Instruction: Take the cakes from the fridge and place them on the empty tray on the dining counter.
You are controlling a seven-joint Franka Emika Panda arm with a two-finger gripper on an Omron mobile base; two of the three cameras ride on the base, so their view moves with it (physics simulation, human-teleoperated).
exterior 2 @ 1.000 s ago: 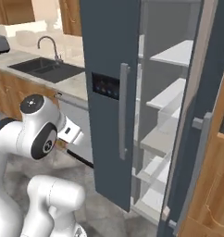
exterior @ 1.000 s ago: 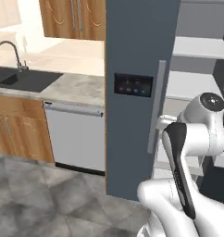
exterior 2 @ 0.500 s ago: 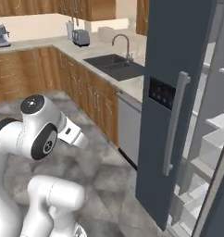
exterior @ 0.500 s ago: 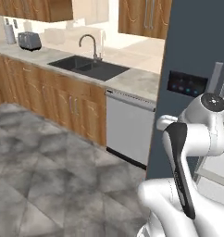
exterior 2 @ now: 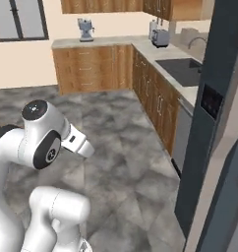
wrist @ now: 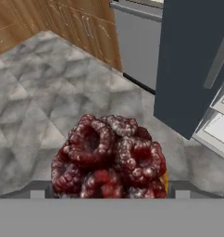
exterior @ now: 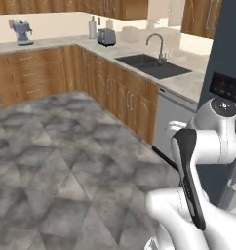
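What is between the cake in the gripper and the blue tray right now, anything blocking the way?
I can't judge the full path: no tray is visible. The dark red cake sits right at the gripper, with open grey floor ahead and the fridge off to one side.

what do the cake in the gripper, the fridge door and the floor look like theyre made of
The cake: seemingly a mound of glossy dark red berries, lumpy and beaded, with a sliver of orange at its right edge. The fridge door: smooth matte slate-grey, probably painted metal, with a grey bar handle. The floor: grey stone-look tiles, mottled, laid diagonally.
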